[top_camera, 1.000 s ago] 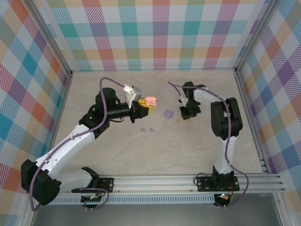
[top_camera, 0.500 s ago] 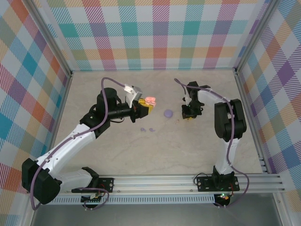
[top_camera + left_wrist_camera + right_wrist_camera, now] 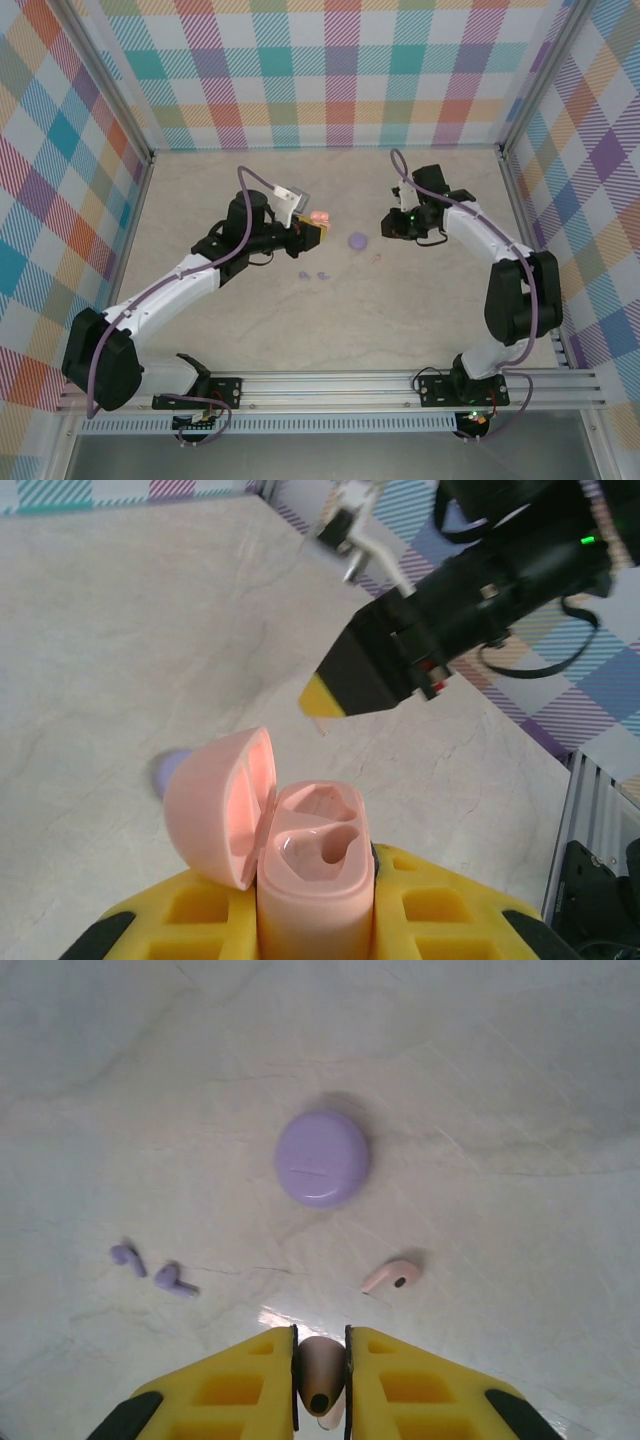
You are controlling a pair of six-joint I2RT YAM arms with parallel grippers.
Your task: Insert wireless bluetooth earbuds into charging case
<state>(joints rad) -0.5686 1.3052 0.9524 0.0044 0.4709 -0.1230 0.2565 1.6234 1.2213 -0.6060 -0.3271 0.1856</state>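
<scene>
The salmon-pink plastic case is clamped upright between the yellow fingers of the left gripper. Its lid is swung open to one side, and both lobes of the inside are seen empty. A small pale pink earbud is pinched in the right gripper, whose jaws are closed to a narrow slot around it. In the left wrist view, this gripper hangs above and beyond the open case, apart from it.

The round purple plastic charging case lies closed and flat on the marbled table, between the two grippers. The two tiny lilac plastic earbuds lie close together on the table, well to one side of it, and are touched by nothing. A second pink earbud lies loose, near the purple case.

It is judged that the pink set is being filled first and that the purple set is not yet begun.

For a good insertion, the held bud should be brought directly over one lobe and turned until its stem agrees with the deeper part of that hollow. The approach is better made from the side away from the raised lid, so that the lid is not struck. The descent should be slow. The pinch should be released only when the bud is seated, because so small a piece can easily tip or jump out.
</scene>
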